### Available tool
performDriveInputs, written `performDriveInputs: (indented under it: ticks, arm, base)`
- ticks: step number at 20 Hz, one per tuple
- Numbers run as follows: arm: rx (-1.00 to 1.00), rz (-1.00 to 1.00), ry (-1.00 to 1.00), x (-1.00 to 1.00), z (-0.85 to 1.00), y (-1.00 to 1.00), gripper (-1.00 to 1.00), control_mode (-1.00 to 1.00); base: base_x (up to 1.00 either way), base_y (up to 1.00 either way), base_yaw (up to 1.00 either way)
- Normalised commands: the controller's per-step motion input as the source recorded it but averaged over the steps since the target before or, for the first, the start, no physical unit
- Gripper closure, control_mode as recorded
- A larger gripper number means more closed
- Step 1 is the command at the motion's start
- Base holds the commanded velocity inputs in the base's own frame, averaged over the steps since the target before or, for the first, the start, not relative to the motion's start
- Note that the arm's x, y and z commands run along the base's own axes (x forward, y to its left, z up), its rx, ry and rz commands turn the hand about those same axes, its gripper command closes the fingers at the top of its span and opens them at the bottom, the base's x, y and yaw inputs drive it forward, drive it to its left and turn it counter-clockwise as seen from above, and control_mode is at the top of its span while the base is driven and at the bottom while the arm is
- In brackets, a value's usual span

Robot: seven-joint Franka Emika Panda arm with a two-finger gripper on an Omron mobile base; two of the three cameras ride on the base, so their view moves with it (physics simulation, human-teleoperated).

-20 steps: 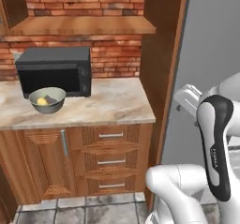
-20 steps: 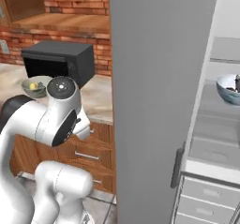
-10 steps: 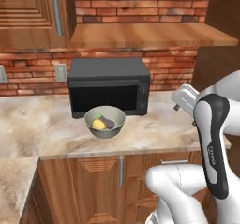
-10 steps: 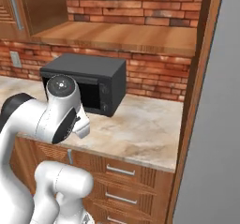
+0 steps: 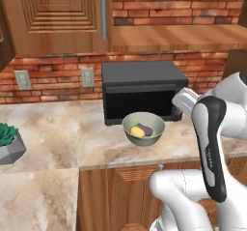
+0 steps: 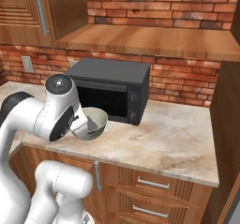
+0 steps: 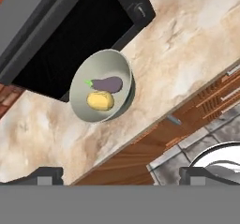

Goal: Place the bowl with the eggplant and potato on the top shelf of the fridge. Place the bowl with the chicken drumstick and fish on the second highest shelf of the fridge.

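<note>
Your base has driven left since half a second ago, so the bowl (image 5: 143, 129) now sits mid-frame on the counter (image 5: 58, 133), just in front of the microwave (image 5: 140, 91). The eggplant (image 7: 107, 84) and potato (image 7: 100, 100) lie inside it. The gripper (image 7: 121, 174) hangs apart above; its fingertips look spread wide, probably empty.

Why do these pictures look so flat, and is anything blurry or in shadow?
Left base view: even rendered light, the olive-grey bowl casts only a faint shadow on the marble counter. Right base view: the microwave front is nearly black, no glare. Hand view: tilted but sharp, eggplant and potato crisp.
</note>
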Motion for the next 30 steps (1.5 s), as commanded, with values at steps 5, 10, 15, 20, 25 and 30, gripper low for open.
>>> performDriveInputs:
  ticks: [5, 10, 15, 20, 25, 30]
  arm:
    - [0.00, 0.00, 0.18, 0.59, -0.63, -0.45, -1.00, -1.00]
    - [0.00, 0.01, 0.22, 0.62, -0.50, -0.36, -1.00, -1.00]
    - [0.00, 0.00, 0.15, 0.69, -0.22, 0.00, -1.00, -1.00]
    - [-0.02, 0.00, 0.05, 0.52, -0.51, 0.04, -1.00, -1.00]
    - [-0.05, 0.00, 0.00, 0.38, -0.67, 0.21, -1.00, -1.00]
    - [-0.08, 0.00, 0.00, 0.03, -0.59, 0.29, -1.00, -1.00]
  base:
    - [0.00, 0.00, 0.00]
    - [0.00, 0.00, 0.00]
    - [0.00, 0.00, 0.00]
    - [0.00, 0.00, 0.00]
    - [0.00, 0.00, 0.00]
    - [0.00, 0.00, 0.00]
